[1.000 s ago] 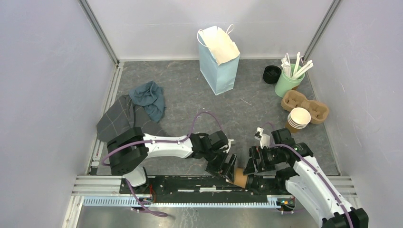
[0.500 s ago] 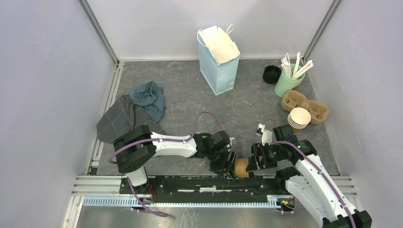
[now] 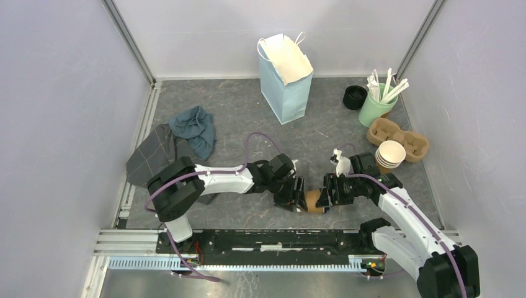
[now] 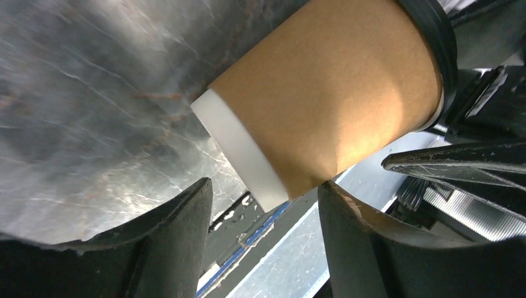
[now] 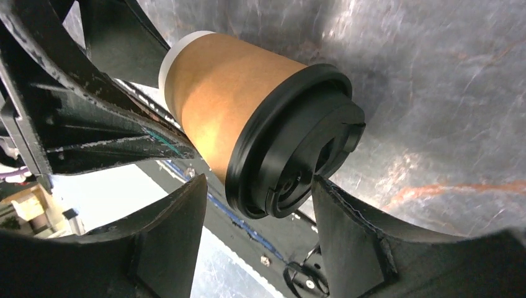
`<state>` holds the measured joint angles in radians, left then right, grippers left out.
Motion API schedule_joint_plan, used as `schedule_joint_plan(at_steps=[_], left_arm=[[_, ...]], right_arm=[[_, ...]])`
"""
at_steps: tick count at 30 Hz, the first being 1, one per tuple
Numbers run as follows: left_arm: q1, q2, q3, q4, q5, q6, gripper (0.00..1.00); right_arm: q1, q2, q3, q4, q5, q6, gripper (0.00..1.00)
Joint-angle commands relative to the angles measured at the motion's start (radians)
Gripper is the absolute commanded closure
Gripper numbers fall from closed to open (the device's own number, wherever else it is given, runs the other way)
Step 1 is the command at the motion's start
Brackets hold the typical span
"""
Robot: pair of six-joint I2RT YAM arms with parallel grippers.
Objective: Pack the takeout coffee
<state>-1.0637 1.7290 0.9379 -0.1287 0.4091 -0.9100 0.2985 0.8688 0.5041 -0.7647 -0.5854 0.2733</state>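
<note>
The takeout coffee, a brown kraft cup with a black lid, lies on its side, held between my two grippers near the table's front. In the right wrist view the coffee points its lid at the camera. My right gripper is part open around the lid end, with both fingers touching. In the left wrist view the coffee shows its white base. My left gripper is open around the base; one finger touches the cup wall and the other stands apart.
A light blue paper bag stands open at the back. At the right are a stack of lidless cups, a pulp carrier, a green cup of stirrers and black lids. Cloths lie at the left. The front rail runs along the near edge.
Both grippers have moved away from the front rail onto the table with the coffee between them. The cup now lies more level.
</note>
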Motion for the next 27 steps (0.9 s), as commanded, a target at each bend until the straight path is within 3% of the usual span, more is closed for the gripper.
schedule_joint_plan(at_steps=[1,5,9,18,27], left_arm=[[0.052,-0.029,0.009,0.045,-0.016,0.009,0.28],[0.085,-0.018,0.027,0.052,0.036,0.032,0.26],[0.108,0.011,0.053,0.032,0.073,0.061,0.29],[0.148,0.076,0.137,0.003,0.157,0.113,0.42],[0.154,0.109,0.204,-0.009,0.193,0.112,0.48]], right_arm=[[0.003,0.013,0.005,0.146,0.045,0.024,0.31],[0.004,0.007,-0.008,0.231,0.026,0.064,0.31],[0.004,0.029,-0.015,0.283,0.010,0.095,0.36],[0.016,0.110,0.082,0.239,0.084,0.076,0.47],[0.154,0.185,0.166,0.166,0.268,0.096,0.58]])
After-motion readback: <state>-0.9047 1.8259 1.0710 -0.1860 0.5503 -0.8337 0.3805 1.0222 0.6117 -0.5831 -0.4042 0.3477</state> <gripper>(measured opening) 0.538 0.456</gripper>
